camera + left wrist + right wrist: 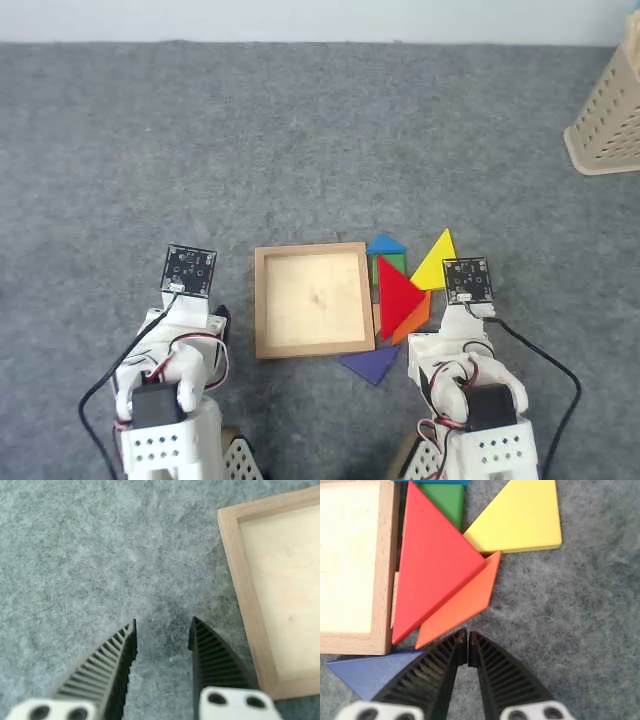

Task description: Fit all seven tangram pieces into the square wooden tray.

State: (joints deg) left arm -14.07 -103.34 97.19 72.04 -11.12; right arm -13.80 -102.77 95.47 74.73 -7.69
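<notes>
The square wooden tray (315,349) sits at the lower centre of the high view on grey felt (300,140), its floor bare wood from wall to wall. Six coloured pieces crowd its right side. The red triangle (397,292) lies against the right wall, with the green square (393,266) and blue triangle (385,244) above it. The yellow triangle (436,262) is to its right, the orange parallelogram (414,318) below it, and the dark blue triangle (372,364) near the tray's lower right corner.

The left gripper (162,625) hangs over felt just beside the tray, jaws spread, gripping nothing. The right gripper (467,634) has its jaws pressed together on nothing, tips just beside the orange parallelogram.

A beige perforated basket (605,110) stands at the upper right; I cannot tell what is inside it.
</notes>
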